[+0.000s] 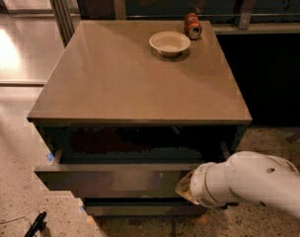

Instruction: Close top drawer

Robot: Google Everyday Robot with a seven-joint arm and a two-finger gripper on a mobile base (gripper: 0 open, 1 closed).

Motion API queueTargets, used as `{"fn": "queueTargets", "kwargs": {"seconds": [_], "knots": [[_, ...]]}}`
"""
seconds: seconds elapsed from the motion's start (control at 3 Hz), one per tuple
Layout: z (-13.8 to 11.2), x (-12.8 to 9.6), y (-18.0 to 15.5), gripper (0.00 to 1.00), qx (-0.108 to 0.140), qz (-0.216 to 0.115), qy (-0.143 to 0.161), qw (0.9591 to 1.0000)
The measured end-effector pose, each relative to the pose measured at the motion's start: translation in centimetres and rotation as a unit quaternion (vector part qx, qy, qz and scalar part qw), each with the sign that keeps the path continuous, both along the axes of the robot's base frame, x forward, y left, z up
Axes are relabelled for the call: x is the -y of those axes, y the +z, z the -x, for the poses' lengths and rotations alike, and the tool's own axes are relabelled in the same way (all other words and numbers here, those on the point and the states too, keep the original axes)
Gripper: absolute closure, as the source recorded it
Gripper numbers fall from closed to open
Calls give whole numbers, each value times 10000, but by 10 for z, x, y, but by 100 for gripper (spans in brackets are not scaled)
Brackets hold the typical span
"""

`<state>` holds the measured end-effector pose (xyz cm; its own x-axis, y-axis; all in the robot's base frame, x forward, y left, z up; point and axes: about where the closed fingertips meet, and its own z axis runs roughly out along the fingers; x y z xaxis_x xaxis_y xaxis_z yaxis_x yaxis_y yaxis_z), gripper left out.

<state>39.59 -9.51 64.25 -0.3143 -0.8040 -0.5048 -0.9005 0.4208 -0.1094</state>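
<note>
The top drawer [113, 179] is pulled out from under the brown cabinet top [135, 78]; its dark-grey handle-less front faces me and its dark inside shows. My white arm [253, 184] reaches in from the lower right, with its wrist end against the right part of the drawer front. The gripper [183, 186] is at that end, mostly hidden behind the wrist. A lower drawer front [140, 209] shows just beneath.
A cream bowl [169, 43] and a red can [192, 25] lying on its side sit at the back of the cabinet top. A black object [35, 224] lies on the speckled floor at the lower left. A dark wall and railing stand behind.
</note>
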Motion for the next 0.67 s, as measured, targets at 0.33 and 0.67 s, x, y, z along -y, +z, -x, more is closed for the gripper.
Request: {"fn": "queueTargets", "kwargs": {"seconds": [0.33,0.67], "knots": [[-1,-1,0,100,5,0,3,10000],[-1,-1,0,84,6,0,3,10000]]}}
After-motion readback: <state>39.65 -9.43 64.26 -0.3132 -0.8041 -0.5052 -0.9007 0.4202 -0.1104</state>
